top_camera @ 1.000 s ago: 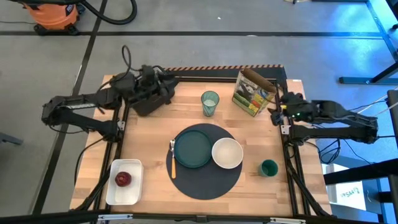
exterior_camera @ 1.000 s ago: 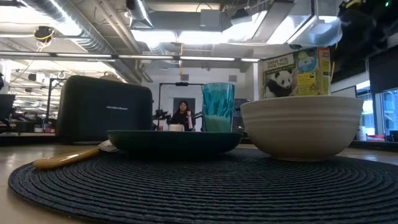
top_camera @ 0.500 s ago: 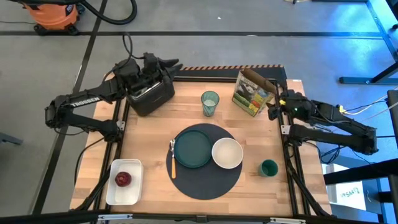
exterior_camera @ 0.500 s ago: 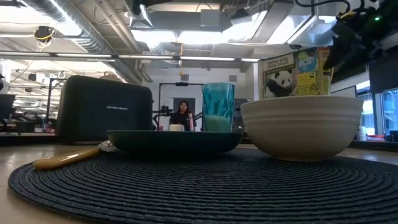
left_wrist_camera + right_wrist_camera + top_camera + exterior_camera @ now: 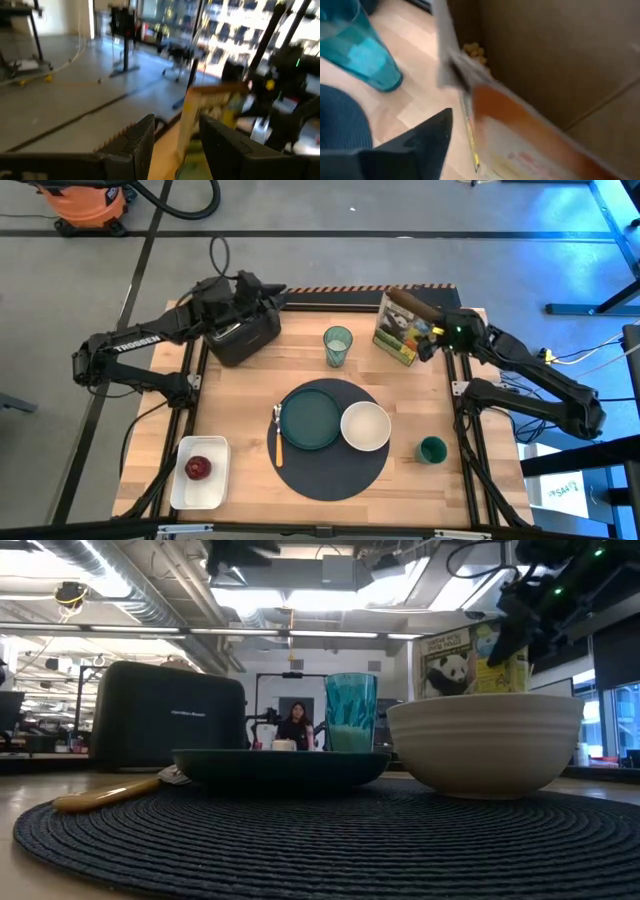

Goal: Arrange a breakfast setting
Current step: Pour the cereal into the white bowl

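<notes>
Setting: dark teal plate, white bowl and small utensil sit on the large round dark mat; translucent green tumbler behind the mat.
Right gripper: has swung in against the cereal box, fingers parted around its open top, probably to pour.
Left gripper: fingers apart, over the toaster.

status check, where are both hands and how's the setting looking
Left hand open above toaster. Right hand at open cereal box, grip unclear. Plate, bowl on mat; apple in tray.
</notes>
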Action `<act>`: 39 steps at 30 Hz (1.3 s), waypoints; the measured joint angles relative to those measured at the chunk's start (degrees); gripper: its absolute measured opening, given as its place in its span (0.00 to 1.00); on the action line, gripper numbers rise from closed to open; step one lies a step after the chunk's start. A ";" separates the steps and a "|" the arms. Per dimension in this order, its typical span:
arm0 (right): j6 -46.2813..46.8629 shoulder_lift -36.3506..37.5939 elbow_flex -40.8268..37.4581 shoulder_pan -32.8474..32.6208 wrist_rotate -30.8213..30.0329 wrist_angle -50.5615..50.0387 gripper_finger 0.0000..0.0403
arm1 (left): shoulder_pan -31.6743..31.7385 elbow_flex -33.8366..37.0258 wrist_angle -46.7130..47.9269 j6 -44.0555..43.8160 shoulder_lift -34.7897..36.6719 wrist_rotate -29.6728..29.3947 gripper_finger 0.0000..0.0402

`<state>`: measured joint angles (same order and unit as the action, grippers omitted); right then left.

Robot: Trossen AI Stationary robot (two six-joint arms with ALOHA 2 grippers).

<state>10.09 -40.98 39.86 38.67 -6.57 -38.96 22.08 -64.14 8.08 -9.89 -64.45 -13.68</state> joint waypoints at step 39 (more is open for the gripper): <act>-9.03 -1.89 26.53 1.70 37.13 8.40 0.00 | -0.14 -1.38 -14.64 5.67 -7.61 23.65 0.78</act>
<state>1.06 -42.86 66.39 40.37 30.56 -30.56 21.93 -65.52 -6.57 -4.22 -72.05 9.98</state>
